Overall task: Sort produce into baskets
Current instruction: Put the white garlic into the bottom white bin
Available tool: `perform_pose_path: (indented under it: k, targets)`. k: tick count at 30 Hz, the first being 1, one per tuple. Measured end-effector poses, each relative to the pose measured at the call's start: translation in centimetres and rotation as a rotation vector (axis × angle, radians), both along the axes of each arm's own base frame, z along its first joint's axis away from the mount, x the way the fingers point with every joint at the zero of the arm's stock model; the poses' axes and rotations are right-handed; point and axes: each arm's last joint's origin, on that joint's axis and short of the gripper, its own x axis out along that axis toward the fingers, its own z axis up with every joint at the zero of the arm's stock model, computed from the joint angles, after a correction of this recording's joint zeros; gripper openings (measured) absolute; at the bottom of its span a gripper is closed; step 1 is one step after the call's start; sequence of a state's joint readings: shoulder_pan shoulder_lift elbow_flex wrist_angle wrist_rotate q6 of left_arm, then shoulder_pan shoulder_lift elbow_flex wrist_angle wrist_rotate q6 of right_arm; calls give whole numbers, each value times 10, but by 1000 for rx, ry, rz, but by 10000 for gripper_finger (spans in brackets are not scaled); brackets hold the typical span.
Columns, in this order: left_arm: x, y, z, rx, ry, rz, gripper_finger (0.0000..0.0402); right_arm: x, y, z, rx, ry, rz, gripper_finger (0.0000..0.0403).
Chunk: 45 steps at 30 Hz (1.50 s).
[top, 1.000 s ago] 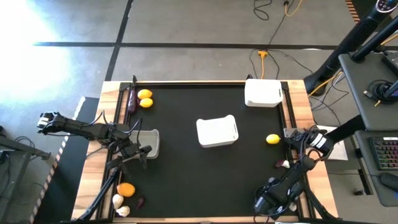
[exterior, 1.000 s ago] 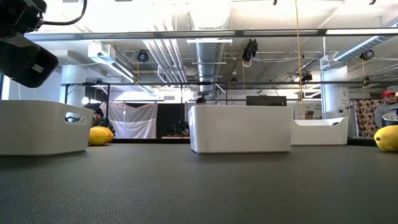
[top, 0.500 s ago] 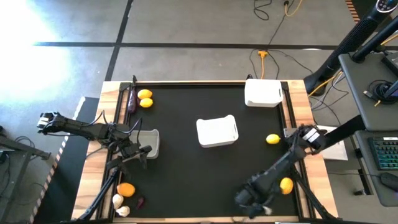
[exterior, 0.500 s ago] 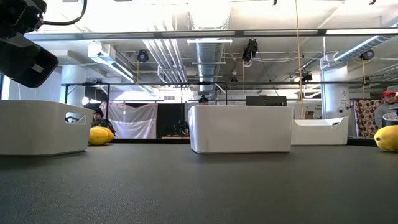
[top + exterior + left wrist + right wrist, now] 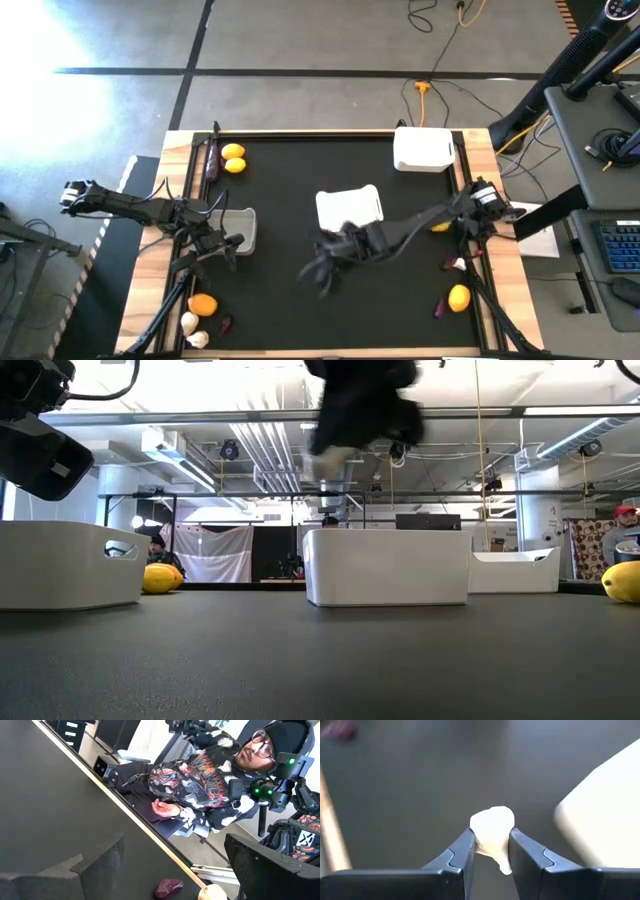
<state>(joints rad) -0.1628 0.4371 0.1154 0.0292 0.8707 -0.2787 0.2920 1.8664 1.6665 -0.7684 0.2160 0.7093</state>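
My right gripper (image 5: 322,268) hangs above the table's middle, just near of the middle basket (image 5: 349,211), shut on a white garlic bulb (image 5: 492,832). It shows blurred at the top of the low view (image 5: 360,405). My left gripper (image 5: 230,245) waits open beside the left basket (image 5: 238,230); its fingers stand wide apart in the left wrist view (image 5: 175,870). A third basket (image 5: 423,150) stands at the far right. Two lemons (image 5: 233,152) and an eggplant (image 5: 211,160) lie at the far left corner. My right gripper pinches the garlic bulb between its two fingers, by its lower sides (image 5: 490,851); the bulb's rounded top stands out past the fingertips. The fingers slant downward. The bulb is lifted clear of the table.
An orange (image 5: 203,304), garlic bulbs (image 5: 190,322) and a purple piece (image 5: 226,324) lie at the near left. At the right lie a lemon (image 5: 439,224), a garlic bulb (image 5: 457,265), a yellow-orange fruit (image 5: 459,297) and a purple piece (image 5: 441,307). A person (image 5: 210,770) sits beyond the table.
My right gripper has swung fast from the near right corner up and toward the table's middle, turning as it went, and now hangs by the middle basket with the garlic bulb. The yellow-orange fruit and purple piece at the near right have come into view.
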Motion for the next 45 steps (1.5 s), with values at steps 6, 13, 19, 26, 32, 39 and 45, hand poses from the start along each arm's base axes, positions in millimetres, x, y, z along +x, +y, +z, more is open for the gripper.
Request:
perform_pose_path:
  k: [6,13,19,26,32,39,45]
  targets:
    - [0,0,0,0,0,0,327,9,-55,8,-156,17,-122,92]
    - [0,0,0,0,0,0,327,-6,-114,-10,-137,215,-332,99]
    - [0,0,0,0,0,0,327,-14,-136,-26,-116,291,-379,111]
    - [0,0,0,0,0,0,327,-18,-143,-45,-116,310,-394,137]
    - [0,0,0,0,0,0,327,-19,-142,-60,-71,294,-382,183]
    - [0,0,0,0,0,0,327,-13,-144,-51,-92,241,-378,223]
    - [0,0,0,0,0,0,327,4,-149,-6,-97,91,-361,230]
